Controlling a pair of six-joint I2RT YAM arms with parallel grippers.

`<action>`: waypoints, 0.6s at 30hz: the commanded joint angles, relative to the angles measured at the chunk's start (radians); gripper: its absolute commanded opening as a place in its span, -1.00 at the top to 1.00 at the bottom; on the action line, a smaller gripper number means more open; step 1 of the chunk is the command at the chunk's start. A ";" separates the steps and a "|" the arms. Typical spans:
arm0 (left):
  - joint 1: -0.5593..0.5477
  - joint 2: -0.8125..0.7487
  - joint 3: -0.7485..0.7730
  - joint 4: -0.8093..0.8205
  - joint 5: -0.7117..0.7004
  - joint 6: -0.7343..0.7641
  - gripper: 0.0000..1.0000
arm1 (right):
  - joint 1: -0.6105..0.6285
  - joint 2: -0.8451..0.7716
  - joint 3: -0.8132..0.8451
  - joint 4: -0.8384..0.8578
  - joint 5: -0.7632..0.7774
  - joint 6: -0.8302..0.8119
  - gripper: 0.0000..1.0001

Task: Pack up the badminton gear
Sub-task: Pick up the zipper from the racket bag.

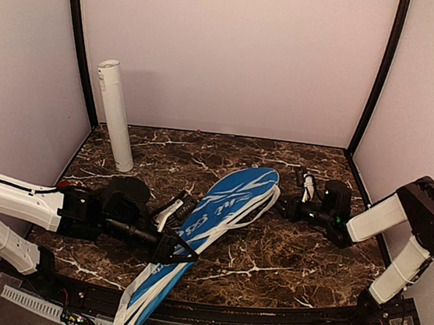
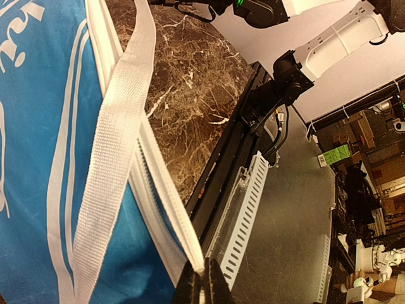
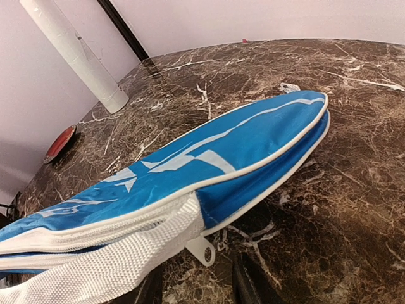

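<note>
Progress: mid-task, I judge | cover [image 1: 228, 203] lies diagonal on table [image 1: 285, 256], zip looks open; tube [image 1: 115, 115] stands outside, back left | left pincer [image 2: 201, 285] clamped on cover's white edging; right pincer [image 3: 197, 282] parted by zipper pull [image 3: 202, 249]; rackets unseen

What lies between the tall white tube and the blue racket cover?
Only bare marble tabletop separates the white tube and the blue cover; the right wrist view shows it best.

One cover [image 1: 232, 203], one tube [image 1: 115, 115], one red disc [image 3: 60, 143].
</note>
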 commanded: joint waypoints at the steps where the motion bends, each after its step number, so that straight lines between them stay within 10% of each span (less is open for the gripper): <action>1: -0.003 -0.040 0.011 0.030 0.021 0.007 1.00 | -0.015 0.028 0.038 0.061 -0.061 -0.029 0.23; 18: -0.003 -0.049 0.009 0.028 0.017 0.007 1.00 | -0.016 0.034 0.072 -0.005 -0.058 -0.159 0.52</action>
